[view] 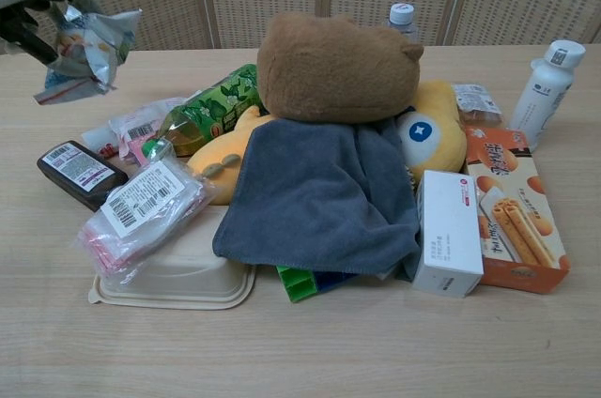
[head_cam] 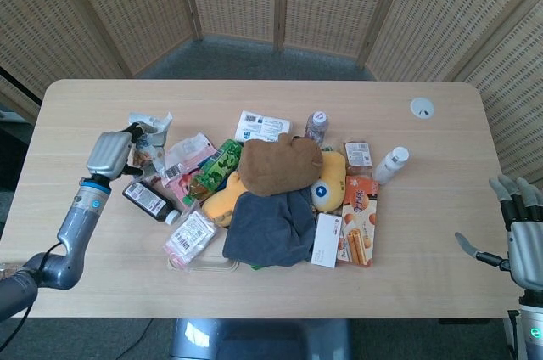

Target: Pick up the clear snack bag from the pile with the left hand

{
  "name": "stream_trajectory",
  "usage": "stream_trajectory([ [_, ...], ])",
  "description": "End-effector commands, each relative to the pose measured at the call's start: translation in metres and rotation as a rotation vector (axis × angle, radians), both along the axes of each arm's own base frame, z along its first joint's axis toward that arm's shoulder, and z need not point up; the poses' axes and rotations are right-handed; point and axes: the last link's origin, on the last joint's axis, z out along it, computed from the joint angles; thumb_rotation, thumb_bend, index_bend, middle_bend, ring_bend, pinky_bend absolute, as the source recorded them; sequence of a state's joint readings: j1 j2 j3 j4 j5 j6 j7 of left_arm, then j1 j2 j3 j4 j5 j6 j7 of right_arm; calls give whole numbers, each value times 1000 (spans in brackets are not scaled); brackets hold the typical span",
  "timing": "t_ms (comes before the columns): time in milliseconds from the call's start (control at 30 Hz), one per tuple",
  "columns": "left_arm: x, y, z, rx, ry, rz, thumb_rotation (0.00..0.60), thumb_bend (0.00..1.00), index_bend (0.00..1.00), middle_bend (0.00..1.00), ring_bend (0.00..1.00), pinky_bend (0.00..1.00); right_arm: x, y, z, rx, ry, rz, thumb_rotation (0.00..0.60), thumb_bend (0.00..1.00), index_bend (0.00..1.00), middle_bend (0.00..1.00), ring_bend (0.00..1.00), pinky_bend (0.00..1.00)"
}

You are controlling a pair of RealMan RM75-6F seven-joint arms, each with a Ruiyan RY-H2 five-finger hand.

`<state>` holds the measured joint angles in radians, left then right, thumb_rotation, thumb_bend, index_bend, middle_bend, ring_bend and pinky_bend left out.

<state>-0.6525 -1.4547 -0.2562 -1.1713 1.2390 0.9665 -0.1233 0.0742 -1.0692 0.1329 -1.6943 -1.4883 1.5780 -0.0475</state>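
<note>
Left hand up off the pale wooden desk, fingers clenched on the crinkled clear snack bag.

I see that bag hanging in the air left of the pile, above the desk, film creased and shiny. My left forearm rises steeply from the near-left edge. Right hand sits at the far right, fingers released and spread, holding nothing. In the pile: a soft brown plush toy over a limp grey cloth, beside a green plastic bottle.

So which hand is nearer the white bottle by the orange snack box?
Right. The right hand hangs off the table's right end; the left hand is across the pile from the white bottle.
</note>
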Motion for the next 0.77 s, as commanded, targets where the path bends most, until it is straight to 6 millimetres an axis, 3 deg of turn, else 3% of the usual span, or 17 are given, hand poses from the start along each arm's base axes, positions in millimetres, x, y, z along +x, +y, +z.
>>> stream_trajectory([
  [33,6,-2,31,62,-52,-21,600,215,823,840,988,837,0,-1,-3,6,-4,2,338,224,0,0,0,0],
  [433,56,6,90,177,-131,-151,600,211,811,836,983,821,-1,0,-12,20,-24,9,338,223,0,0,0,0],
  [633,75,12,97,190,-161,-178,600,209,808,832,983,817,-6,5,-12,11,-33,-6,341,224,0,0,0,0],
  [767,77,13,94,185,-157,-179,600,208,807,832,984,817,-8,7,-12,11,-32,-14,339,224,0,0,0,0],
])
